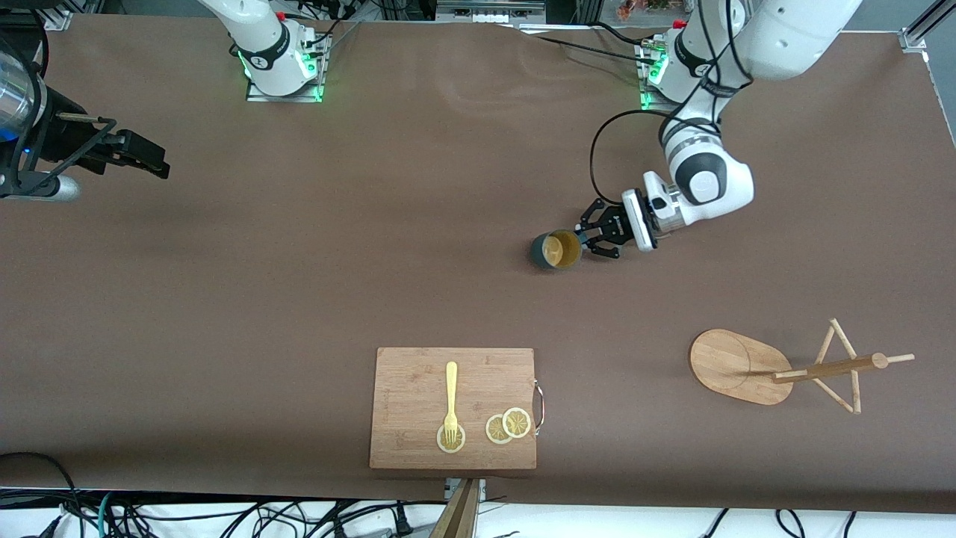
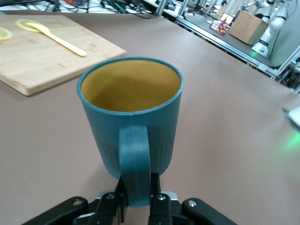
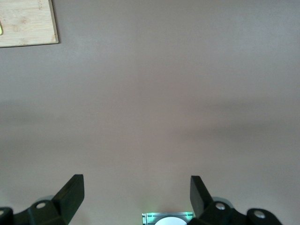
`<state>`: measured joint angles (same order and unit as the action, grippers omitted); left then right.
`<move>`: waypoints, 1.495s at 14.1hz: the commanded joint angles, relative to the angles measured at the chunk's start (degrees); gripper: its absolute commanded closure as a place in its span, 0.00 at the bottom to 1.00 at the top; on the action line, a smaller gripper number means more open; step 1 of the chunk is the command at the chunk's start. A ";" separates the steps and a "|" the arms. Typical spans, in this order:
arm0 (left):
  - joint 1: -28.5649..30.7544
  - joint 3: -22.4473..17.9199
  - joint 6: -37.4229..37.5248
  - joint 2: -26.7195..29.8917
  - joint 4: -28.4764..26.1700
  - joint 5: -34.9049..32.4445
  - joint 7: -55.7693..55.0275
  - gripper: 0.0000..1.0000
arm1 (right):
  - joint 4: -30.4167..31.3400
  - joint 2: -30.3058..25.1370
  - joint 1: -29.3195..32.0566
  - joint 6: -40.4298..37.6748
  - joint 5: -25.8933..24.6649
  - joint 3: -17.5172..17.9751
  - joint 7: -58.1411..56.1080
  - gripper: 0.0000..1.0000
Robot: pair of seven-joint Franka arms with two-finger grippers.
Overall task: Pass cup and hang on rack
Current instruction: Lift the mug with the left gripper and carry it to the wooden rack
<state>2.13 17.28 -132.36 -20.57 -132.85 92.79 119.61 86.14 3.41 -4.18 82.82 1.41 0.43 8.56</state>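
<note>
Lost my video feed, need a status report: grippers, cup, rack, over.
Left gripper shut on ribbed teal cup's handle, cup upright just above table. Right gripper open, waiting at its table end. Light wooden peg rack unobstructed.

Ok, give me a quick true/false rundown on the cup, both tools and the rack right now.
1. The left tool is shut on the cup by its handle. True.
2. The cup lies on its side. False: it is held upright, mouth up.
3. The right tool holds the cup. False: it is open and holds nothing, waiting over bare table at the right arm's end.
4. The rack carries no cup. True.
5. The fork rests in the cup. False: it lies on the cutting board.
</note>
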 commanded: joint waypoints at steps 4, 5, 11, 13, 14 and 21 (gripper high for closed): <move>11.21 0.04 16.93 14.94 -1.63 -17.54 -43.62 1.00 | 1.66 -1.65 1.01 0.76 -0.62 0.72 -0.92 0.00; 13.32 -0.22 19.57 15.82 -1.54 -18.94 -47.59 1.00 | 1.66 -1.65 0.92 0.76 -0.62 0.72 -0.92 0.00; 23.35 -9.00 39.96 16.00 5.39 -26.43 -70.96 1.00 | 1.66 -1.74 0.92 0.68 -0.36 0.80 -1.09 0.00; 24.41 -9.63 41.56 15.57 7.50 -26.43 -78.53 1.00 | 1.66 -1.74 0.92 0.59 -0.36 0.80 -1.09 0.00; 24.85 -9.63 41.65 15.04 8.21 -26.34 -81.87 1.00 | 1.66 -1.74 0.92 0.67 -0.27 0.80 -1.09 0.00; 33.01 -9.63 48.40 12.32 10.23 -25.46 -98.59 1.00 | 1.58 -1.74 0.92 0.67 -0.36 1.15 -1.09 0.00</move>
<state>31.61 7.07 -88.30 -6.55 -125.40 67.40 25.38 86.15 3.38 -4.08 82.86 1.41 0.52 8.26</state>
